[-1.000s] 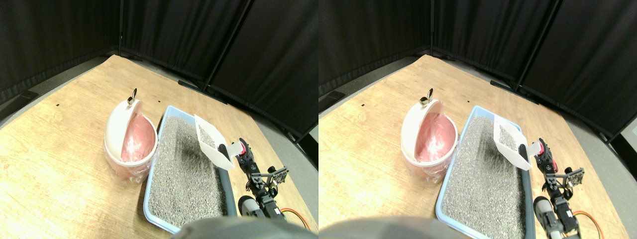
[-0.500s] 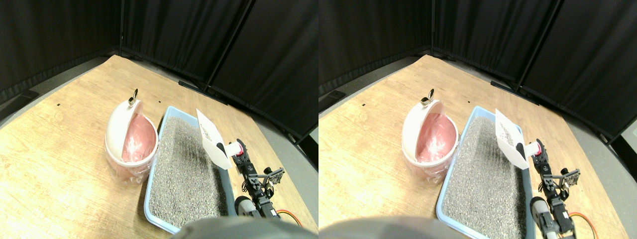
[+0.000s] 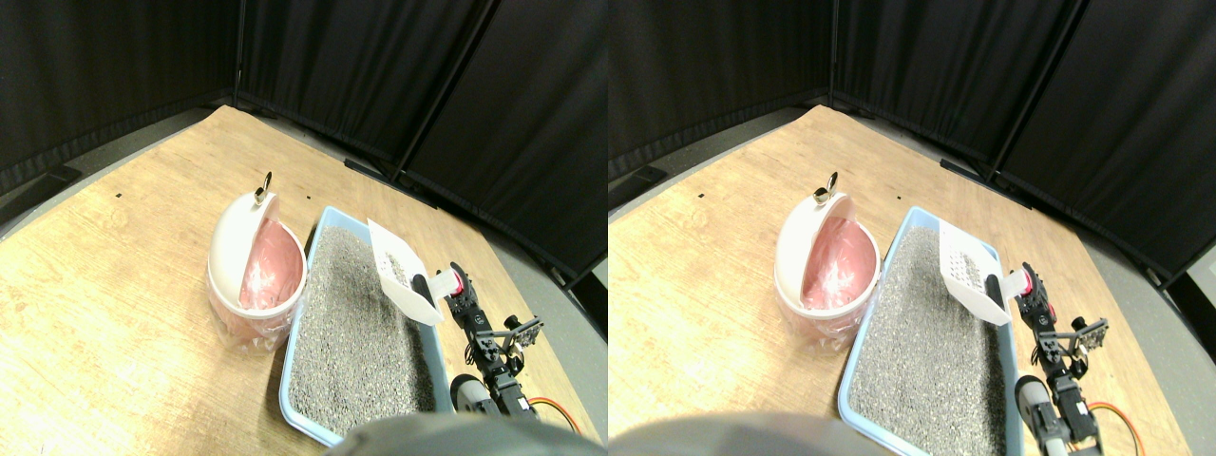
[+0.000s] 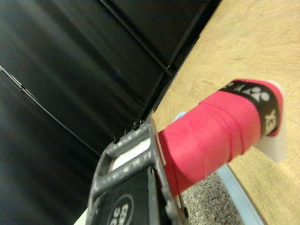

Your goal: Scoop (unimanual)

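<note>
The right hand (image 3: 454, 288) sits at the far right side of the litter tray (image 3: 434, 334), up above its blue rim, and the scoop's handle (image 3: 445, 282) is right there at it. The jaws are clamped on that handle: the stereo pair view shows the scoop held up off the litter, and in the wrist view the thick pink-wrapped handle (image 4: 220, 131) sits right against the dark jaw frame.

The white scoop (image 3: 401, 272) hangs in the air just beyond the hand, over the right edge of the tray. It is tilted steeply, slotted face turned toward the camera, a scatter of grey grains lying on it. Its tip points up and away, toward the tray's far end.

Below it, the grey litter (image 3: 356, 328) fills the tray from end to end. Just left of the tray, touching or nearly touching its rim, stands the white bin (image 3: 233, 255) with its pink liner (image 3: 269, 271) showing and its lid swung up. Everything rests on the wooden bench (image 3: 114, 313), black curtains (image 3: 380, 66) behind.
</note>
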### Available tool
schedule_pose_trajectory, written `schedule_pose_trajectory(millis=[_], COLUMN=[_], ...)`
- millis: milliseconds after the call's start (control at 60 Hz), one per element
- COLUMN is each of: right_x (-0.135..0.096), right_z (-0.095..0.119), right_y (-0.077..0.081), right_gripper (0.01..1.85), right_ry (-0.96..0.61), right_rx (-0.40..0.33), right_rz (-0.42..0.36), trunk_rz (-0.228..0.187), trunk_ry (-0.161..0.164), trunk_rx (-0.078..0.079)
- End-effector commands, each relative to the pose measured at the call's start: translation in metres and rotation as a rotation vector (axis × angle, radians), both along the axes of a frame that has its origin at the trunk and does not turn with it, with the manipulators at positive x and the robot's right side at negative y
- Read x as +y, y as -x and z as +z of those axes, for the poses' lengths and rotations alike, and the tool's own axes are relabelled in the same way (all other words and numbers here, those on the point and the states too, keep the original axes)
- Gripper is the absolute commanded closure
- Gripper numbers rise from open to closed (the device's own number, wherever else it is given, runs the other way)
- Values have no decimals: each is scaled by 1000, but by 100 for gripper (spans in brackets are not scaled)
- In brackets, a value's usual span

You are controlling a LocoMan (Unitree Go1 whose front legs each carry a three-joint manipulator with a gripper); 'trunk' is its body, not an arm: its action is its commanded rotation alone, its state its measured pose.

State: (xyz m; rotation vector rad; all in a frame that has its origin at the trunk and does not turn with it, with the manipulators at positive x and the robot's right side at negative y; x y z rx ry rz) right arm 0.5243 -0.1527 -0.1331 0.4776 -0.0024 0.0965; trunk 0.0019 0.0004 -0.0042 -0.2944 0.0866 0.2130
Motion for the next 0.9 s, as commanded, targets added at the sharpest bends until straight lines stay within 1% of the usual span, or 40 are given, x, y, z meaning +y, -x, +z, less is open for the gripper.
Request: schedule_pose_trajectory(millis=[17,100,167,200,300,317,383,400,450,517,567,583,600,650,683,750,767,883,900], right_x=[6,13,16,19,24,26,29,32,34,38,40,41,42,45,46,48,49,53,55], right_z=[16,26,29,31,36,37,40,41,43,44,45,45,45,46,47,47,48,49,50], right_y=[-2,-6,-8,-12,-15,-16,-18,-19,-21,-24,-25,-26,-27,-28,-29,-30,-30,-32,-33], right_gripper=[180,180,180,180,180,180,180,180,180,180,180,180,180,180,180,180,180,180,180], right_ry=[45,114,116,149,189,193,213,247,264,311,330,340,353,362,390,405,410,432,435], right_rx=[-76,-85,-86,-104,-111,-103,-101,-108,-106,-125,-128,-138,-140,-132,-145,-143,-141,-159,-152], right_rz=[39,79,88,116,134,125,139,170,176,227,225,252,261,261,285,292,292,316,315], trunk_rz=[35,56,69,73,94,94,104,109,115,124,134,134,134,140,140,140,159,159,173], trunk_ry=[6,18,26,27,37,37,43,45,48,53,59,59,59,62,62,62,70,70,77], trunk_rx=[-6,-4,-1,-1,4,4,7,8,9,11,14,14,14,15,15,15,20,20,19])
